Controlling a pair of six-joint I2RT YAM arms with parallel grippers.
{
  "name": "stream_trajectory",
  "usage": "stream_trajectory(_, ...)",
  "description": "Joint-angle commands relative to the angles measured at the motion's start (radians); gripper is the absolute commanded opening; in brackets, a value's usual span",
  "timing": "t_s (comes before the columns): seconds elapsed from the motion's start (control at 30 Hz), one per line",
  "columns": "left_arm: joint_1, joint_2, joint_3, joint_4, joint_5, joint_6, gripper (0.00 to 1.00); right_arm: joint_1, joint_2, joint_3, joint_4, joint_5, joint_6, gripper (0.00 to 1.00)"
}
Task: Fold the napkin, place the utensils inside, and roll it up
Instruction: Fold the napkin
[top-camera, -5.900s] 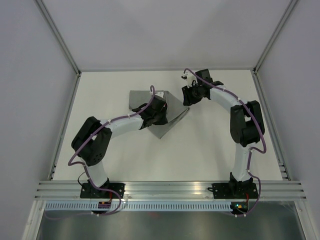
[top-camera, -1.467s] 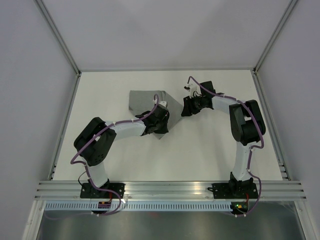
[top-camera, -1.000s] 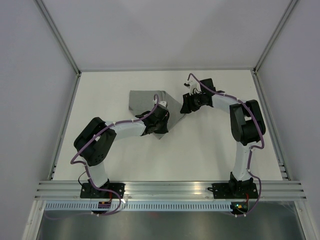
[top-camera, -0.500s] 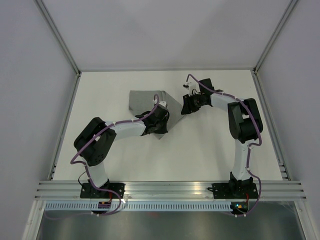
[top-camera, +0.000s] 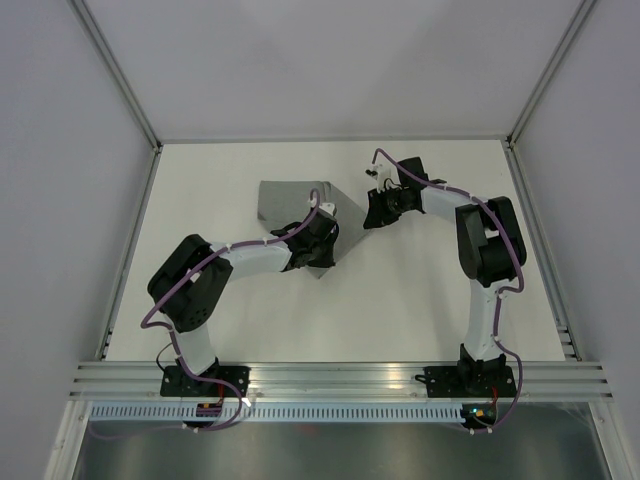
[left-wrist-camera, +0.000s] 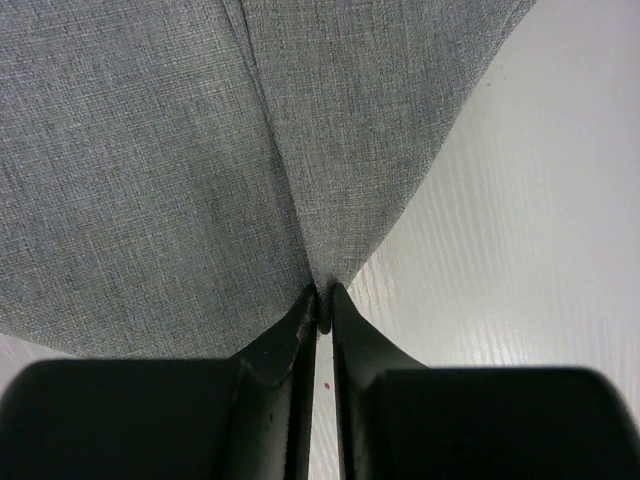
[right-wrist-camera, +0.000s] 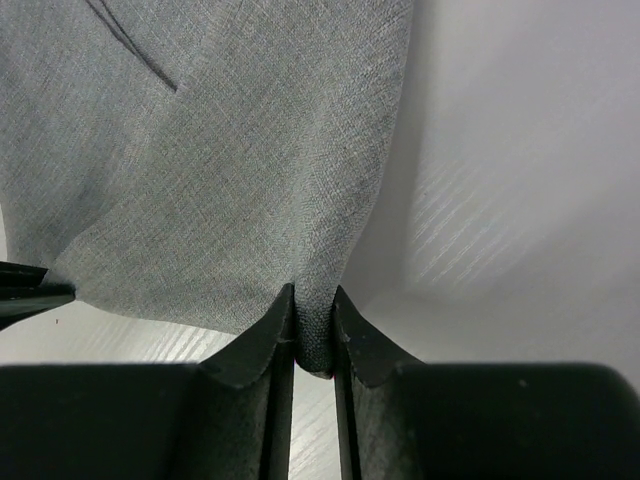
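The grey napkin (top-camera: 285, 198) lies on the white table (top-camera: 420, 290), left of centre and toward the far side, with creases running across it. The left gripper (left-wrist-camera: 324, 295) sits at the cloth's near corner. Its jaws are drawn to a thin slit and nip the very tip of the fabric. The right gripper (right-wrist-camera: 313, 300) is at the napkin's right edge, its jaws narrow with a pinched fold of cloth standing between them.
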Motion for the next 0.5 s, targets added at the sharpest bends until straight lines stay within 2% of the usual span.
stream_trajectory(0.0,-0.002,-0.042,0.017,-0.013,-0.035,0.062,0.16,0.001,-0.049,-0.015,0.016,0.042,-0.029,0.17)
stream_trajectory(0.13,-0.002,-0.063,0.020,-0.013,-0.043,0.082,0.20,0.002,-0.060,-0.016,0.005,0.058,-0.037,0.13)
stream_trajectory(0.47,-0.002,-0.169,-0.017,-0.002,-0.118,0.131,0.44,0.001,-0.081,-0.027,-0.016,0.096,-0.041,0.07)
